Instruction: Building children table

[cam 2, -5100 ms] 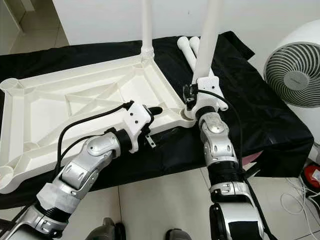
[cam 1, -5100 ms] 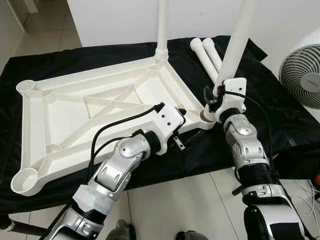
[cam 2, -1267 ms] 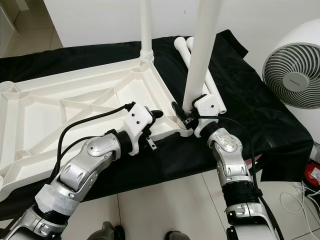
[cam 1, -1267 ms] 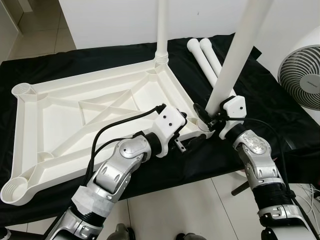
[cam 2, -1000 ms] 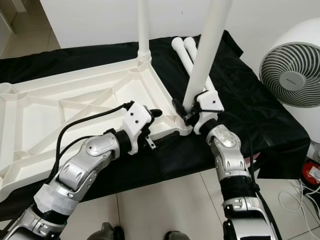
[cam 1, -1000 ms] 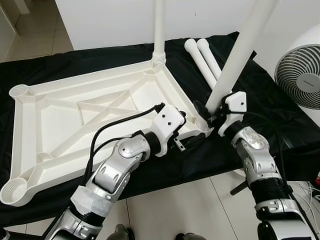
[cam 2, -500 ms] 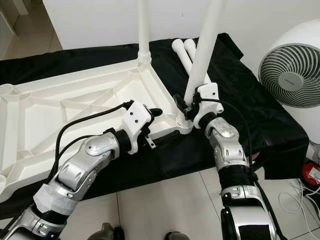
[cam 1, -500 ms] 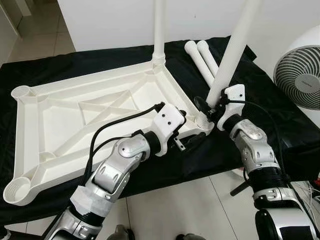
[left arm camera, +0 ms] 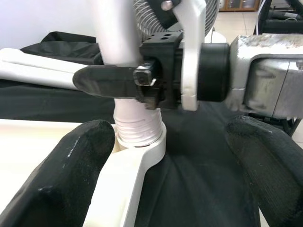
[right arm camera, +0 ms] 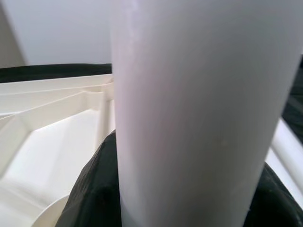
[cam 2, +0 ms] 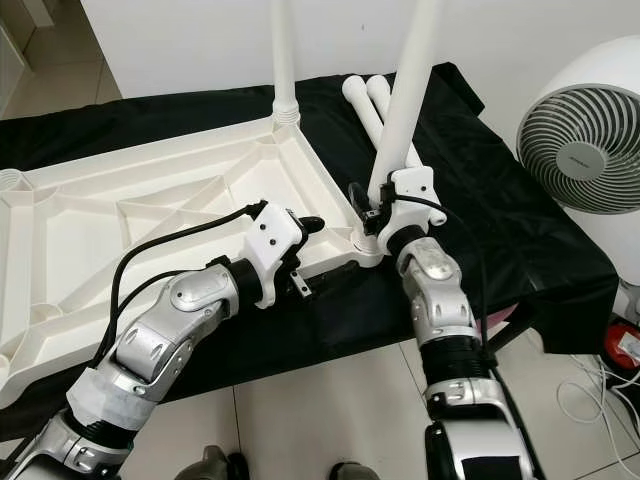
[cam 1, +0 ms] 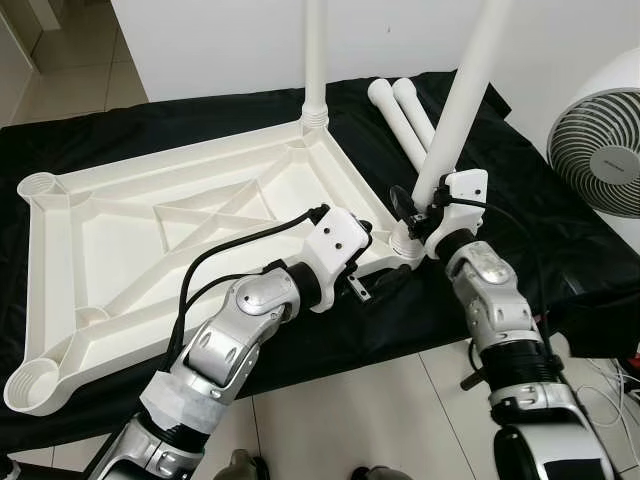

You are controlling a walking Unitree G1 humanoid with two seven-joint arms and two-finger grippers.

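Note:
A white tabletop [cam 1: 130, 230] lies upside down on a black cloth [cam 1: 150, 115]. One white leg [cam 1: 315, 60] stands upright in its far right corner. My right gripper [cam 1: 424, 205] is shut on a second leg [cam 1: 462, 90], which leans slightly right with its threaded end in the near right corner socket [left arm camera: 141, 142]. In the right wrist view that leg [right arm camera: 189, 118] stands between the black fingers [right arm camera: 94, 198]. My left gripper [cam 1: 374, 255] is open, its fingers [left arm camera: 75, 165] spread either side of that socket corner. Two spare legs [cam 1: 405, 115] lie on the cloth behind.
A white floor fan [cam 1: 600, 135] stands at the right, close to my right arm. A white wall runs behind the cloth. Tiled floor [cam 1: 350, 420] lies in front, with cables [cam 2: 600, 400] at the lower right.
The held leg has kept about the same rightward lean over the corner socket, and my right gripper has come down a little. The left arm has stayed put.

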